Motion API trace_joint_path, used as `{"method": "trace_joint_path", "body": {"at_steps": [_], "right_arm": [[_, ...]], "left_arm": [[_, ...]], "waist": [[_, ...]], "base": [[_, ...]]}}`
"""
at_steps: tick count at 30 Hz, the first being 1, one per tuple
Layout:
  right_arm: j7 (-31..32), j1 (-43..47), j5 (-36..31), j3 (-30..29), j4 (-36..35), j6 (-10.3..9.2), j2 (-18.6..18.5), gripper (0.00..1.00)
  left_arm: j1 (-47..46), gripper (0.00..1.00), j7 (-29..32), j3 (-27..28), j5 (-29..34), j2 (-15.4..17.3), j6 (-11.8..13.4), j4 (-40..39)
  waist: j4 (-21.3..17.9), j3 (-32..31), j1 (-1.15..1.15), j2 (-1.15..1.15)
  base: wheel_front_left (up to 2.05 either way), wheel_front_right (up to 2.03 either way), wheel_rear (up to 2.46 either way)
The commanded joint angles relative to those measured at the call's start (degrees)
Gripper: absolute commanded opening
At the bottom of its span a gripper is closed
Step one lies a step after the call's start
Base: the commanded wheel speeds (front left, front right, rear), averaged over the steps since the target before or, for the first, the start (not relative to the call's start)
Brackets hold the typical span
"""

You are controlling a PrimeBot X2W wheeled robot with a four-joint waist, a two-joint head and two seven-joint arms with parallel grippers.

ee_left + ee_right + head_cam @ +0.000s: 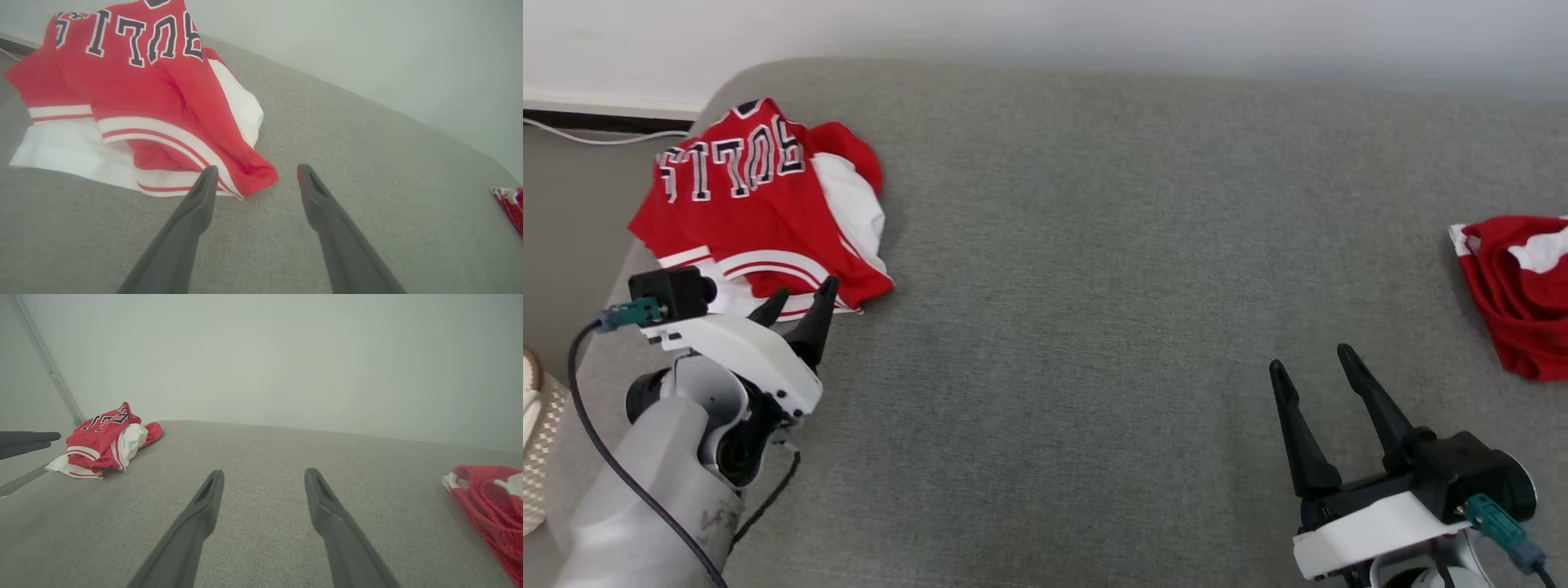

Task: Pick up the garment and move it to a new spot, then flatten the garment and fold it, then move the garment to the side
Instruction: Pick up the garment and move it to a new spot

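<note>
Garment (760, 204), a bunched red-and-white jersey, lies at the far left corner of the grey cushion (1094, 286), its lettering (130, 36) clearest from the left wrist. Left gripper (805, 287), fingers apart, sits at its near hem; right gripper (1308, 358), also spread, is empty. A second red garment (1515, 286) is cut off at right.

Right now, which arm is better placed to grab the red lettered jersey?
Left. The left end effector is open, fingertips right at the near hem of the jersey. The right end effector, also open, hangs over bare cushion far from it.
</note>
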Motion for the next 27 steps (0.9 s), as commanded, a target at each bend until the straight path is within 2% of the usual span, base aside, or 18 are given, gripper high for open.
{"method": "trace_joint_path", "body": {"at_steps": [1,10,18,19,20,21,27], "right_arm": [[-0.4,-1.7,-0.1,1.5,-1.6,-0.01,-0.5,1.00],[-1.6,-4.2,0.0,2.1,-0.8,-0.01,-0.5,1.00],[-1.6,-4.9,-0.3,1.8,-1.0,-0.01,-0.5,1.00],[-1.5,-4.9,-0.4,1.8,-1.1,-0.01,-0.5,1.00],[-1.5,-4.9,-0.4,1.7,-1.1,-0.01,-0.5,1.00],[-1.5,-4.8,-0.4,1.7,-1.2,-0.01,-0.5,1.00],[-1.3,-4.4,0.2,1.5,-1.0,-0.01,-0.5,1.00]], "left_arm": [[-3.0,1.00,-0.1,2.2,-0.5,2.2,-0.5,0.0],[-10.4,1.00,1.1,4.0,-4.4,4.2,-1.7,14.9],[-13.8,1.00,0.5,5.0,-7.0,3.9,-1.8,22.4],[-14.1,0.87,0.4,5.0,-7.4,3.6,-1.9,22.5],[-14.2,0.28,0.1,4.8,-7.6,3.4,-1.9,22.6],[-14.4,0.00,-0.3,4.6,-7.7,3.3,-1.9,22.7],[-14.5,0.00,-2.4,2.4,-7.7,2.6,-1.9,21.9]], "waist": [[-3.2,3.1,0.00,0.00],[-7.8,6.3,0.00,0.00],[-9.6,7.7,0.00,0.00],[-9.7,7.8,0.00,0.00],[-9.7,7.7,0.00,0.00],[-9.7,7.7,0.00,0.00],[-9.4,6.9,0.00,0.00]], "base": [[0.00,0.00,0.00],[0.00,0.00,0.00],[0.00,0.00,0.00],[0.00,0.00,0.00],[0.00,0.00,0.00],[0.00,0.00,0.00],[0.00,0.00,0.00]]}}
